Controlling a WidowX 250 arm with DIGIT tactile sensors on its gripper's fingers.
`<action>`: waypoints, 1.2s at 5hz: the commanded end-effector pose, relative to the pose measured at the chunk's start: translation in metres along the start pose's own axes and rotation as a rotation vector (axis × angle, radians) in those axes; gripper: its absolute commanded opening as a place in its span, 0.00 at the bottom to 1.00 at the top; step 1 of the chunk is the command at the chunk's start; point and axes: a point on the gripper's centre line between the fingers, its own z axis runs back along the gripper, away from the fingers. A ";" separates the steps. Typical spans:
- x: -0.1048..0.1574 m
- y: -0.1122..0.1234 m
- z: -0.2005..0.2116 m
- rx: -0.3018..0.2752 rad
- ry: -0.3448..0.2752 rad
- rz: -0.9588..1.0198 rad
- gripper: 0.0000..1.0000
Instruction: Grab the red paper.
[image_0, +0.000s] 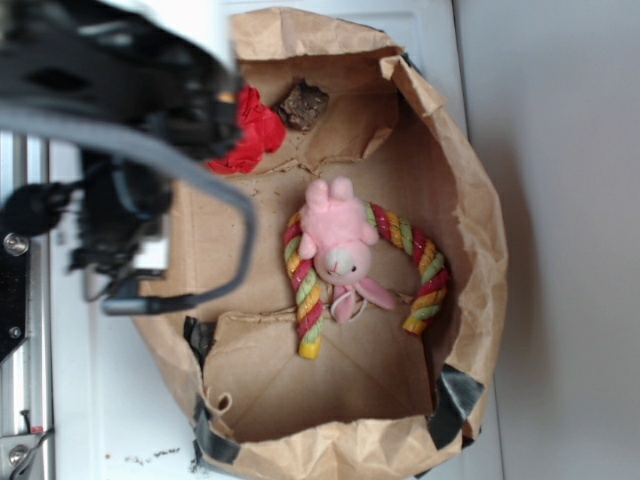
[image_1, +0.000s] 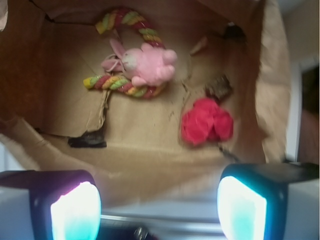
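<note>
Gripper (image_1: 159, 207) wide apart above the bag's edge, red paper (image_1: 206, 121) well ahead, slightly right.

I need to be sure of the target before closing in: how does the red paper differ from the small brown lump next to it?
The red paper is bright red; the brown lump is dark and dull. The paper is clearly the larger of the two, a crumpled, rounded wad, while the lump looks more angular. In the wrist view the paper lies nearer the open pincer, and the lump sits just beyond it. Both rest on the brown paper bag floor, close together.
</note>
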 end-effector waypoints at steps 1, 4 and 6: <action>0.006 -0.004 -0.027 0.032 0.010 -0.049 1.00; 0.002 -0.011 -0.049 0.015 0.037 -0.061 1.00; 0.002 -0.011 -0.049 0.015 0.037 -0.061 1.00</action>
